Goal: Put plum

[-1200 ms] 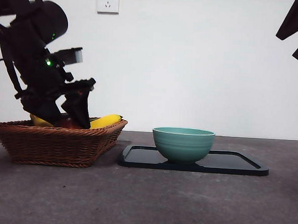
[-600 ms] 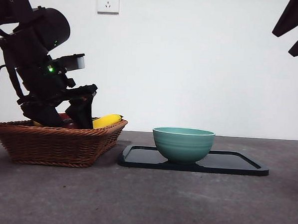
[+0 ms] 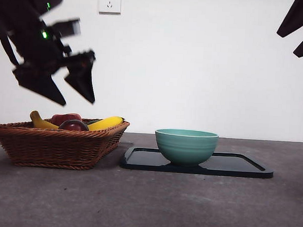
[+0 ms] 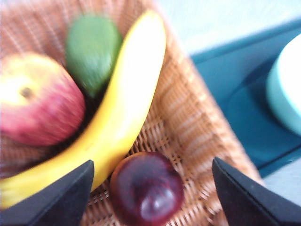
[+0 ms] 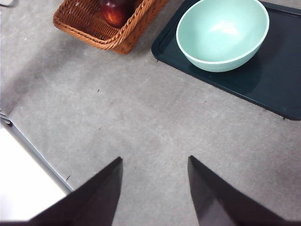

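The plum (image 4: 146, 188) is small, dark maroon and glossy. It lies in the wicker basket (image 4: 188, 122) next to a yellow banana (image 4: 122, 108). In the front view the plum (image 3: 73, 124) shows just over the basket's rim (image 3: 58, 147). My left gripper (image 3: 76, 102) hangs open and empty in the air above the basket, with the plum below and between its jaws in the left wrist view. The right wrist view catches the plum (image 5: 114, 10) at its edge. My right gripper (image 5: 154, 159) is open and empty, high over bare table at the right.
A red apple (image 4: 40, 99) and a green fruit (image 4: 91, 47) share the basket. A teal bowl (image 3: 186, 145) stands on a dark tray (image 3: 240, 166) right of the basket. The right arm (image 3: 301, 27) shows as a black tip at the top right corner.
My left gripper has risen out of the basket to well above it, with nothing in its jaws. The plum and the other fruit stay in the basket.
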`<act>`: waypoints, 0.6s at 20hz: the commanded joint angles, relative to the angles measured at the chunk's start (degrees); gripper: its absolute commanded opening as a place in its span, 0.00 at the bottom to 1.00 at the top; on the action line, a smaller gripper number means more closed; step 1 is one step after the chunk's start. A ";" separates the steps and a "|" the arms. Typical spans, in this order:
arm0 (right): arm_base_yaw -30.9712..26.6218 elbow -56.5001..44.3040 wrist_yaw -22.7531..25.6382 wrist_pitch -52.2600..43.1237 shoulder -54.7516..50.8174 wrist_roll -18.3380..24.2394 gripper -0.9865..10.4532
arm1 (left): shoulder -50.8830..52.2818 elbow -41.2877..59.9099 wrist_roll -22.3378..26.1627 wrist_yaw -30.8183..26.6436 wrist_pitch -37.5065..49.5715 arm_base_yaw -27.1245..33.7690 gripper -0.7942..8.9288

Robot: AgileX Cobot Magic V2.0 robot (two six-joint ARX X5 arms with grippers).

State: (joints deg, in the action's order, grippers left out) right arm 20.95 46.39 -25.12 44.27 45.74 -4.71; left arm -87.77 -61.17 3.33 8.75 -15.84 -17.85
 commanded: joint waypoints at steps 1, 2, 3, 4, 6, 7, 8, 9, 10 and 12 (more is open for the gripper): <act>0.31 0.42 0.04 -0.57 0.22 0.42 0.28 | 3.98 -1.14 -1.07 -0.11 -2.51 -0.20 0.50; 0.31 0.42 0.04 -0.57 0.22 0.44 0.28 | 6.21 -1.14 -1.07 0.15 -4.28 -0.22 0.50; 0.31 0.42 0.04 -0.55 0.22 0.46 0.28 | 8.63 -1.14 -1.05 0.77 -6.21 -0.24 0.50; 0.31 0.42 0.04 -0.57 0.22 0.46 0.28 | 10.97 -1.14 -1.07 1.84 -8.04 -0.24 0.50; 0.31 0.42 0.04 -0.57 0.22 0.46 0.28 | 15.80 -1.14 -1.07 5.05 -11.74 -0.24 0.50; 0.31 0.42 0.07 -0.57 0.22 0.46 0.28 | 18.23 -1.14 -1.11 6.82 -13.66 -0.24 0.50; 0.31 0.42 0.07 -0.59 0.22 0.46 0.28 | 20.61 -1.14 -1.25 8.72 -15.72 -0.22 0.50; 0.31 0.42 0.07 -0.57 0.22 0.46 0.28 | 22.84 -1.14 -1.25 10.34 -17.86 -0.24 0.50; 0.31 0.42 0.07 -0.57 0.22 0.46 0.28 | 24.92 -1.14 -1.20 11.82 -20.13 -0.24 0.50; 0.31 0.42 0.07 -0.57 0.22 0.46 0.28 | 28.61 -1.14 -1.18 14.08 -25.46 -0.22 0.50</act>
State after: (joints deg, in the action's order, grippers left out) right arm 20.95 46.39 -25.12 44.27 45.74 -4.69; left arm -58.54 -61.19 2.24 22.59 -41.50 -17.85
